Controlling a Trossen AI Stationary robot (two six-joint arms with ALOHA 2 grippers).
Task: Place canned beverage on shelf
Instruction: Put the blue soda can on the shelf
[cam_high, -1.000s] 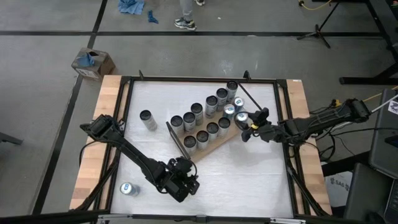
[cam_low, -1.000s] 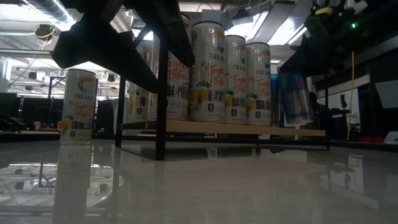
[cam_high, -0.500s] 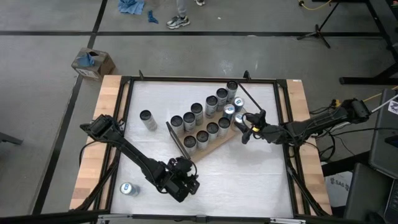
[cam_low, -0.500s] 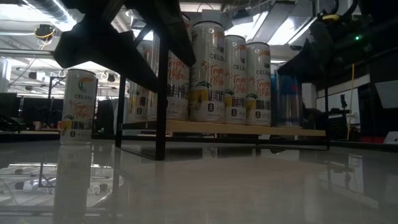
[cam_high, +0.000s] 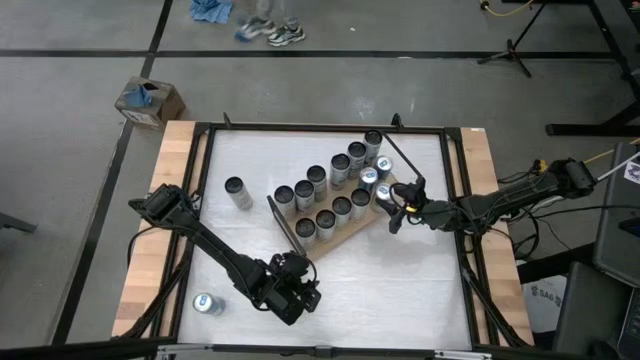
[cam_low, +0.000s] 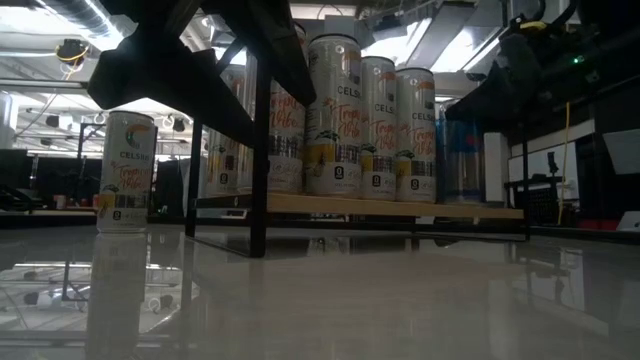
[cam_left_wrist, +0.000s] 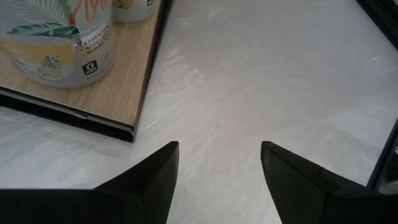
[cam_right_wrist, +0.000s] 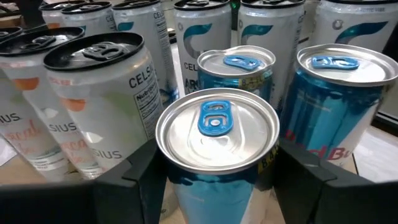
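Observation:
The shelf (cam_high: 352, 232), a light-brown board with a dark panel (cam_high: 285, 226) at one short end, lies slantwise mid-table and bears two rows of pale cans (cam_high: 316, 178). Two blue cans (cam_right_wrist: 239, 68) stand at its right end. My right gripper (cam_high: 393, 206) is shut on a third blue can (cam_right_wrist: 216, 127) at that end, which also shows in the low view (cam_low: 463, 160). My left gripper (cam_high: 293, 290) hangs open and empty over the near middle of the table (cam_left_wrist: 217, 155). My right gripper pinches the blue can's side wall just under its rim (cam_right_wrist: 163, 163) between its two fingers, one on each side. The fingers come level from the table's right side. The can stands upright, its base at the board's top; I cannot tell whether it rests there.
One pale can (cam_high: 237, 192) stands alone on the white table left of the shelf. Another can (cam_high: 205, 303) stands at the near left corner. A black frame (cam_high: 462, 200) and pale wooden planks (cam_high: 160, 200) border the table. A person's feet (cam_high: 270, 32) show beyond the far edge.
My right gripper has gone a little toward the table's left with the blue can, in beside the other blue cans at the shelf's right end. The can has come upright from a tilt.

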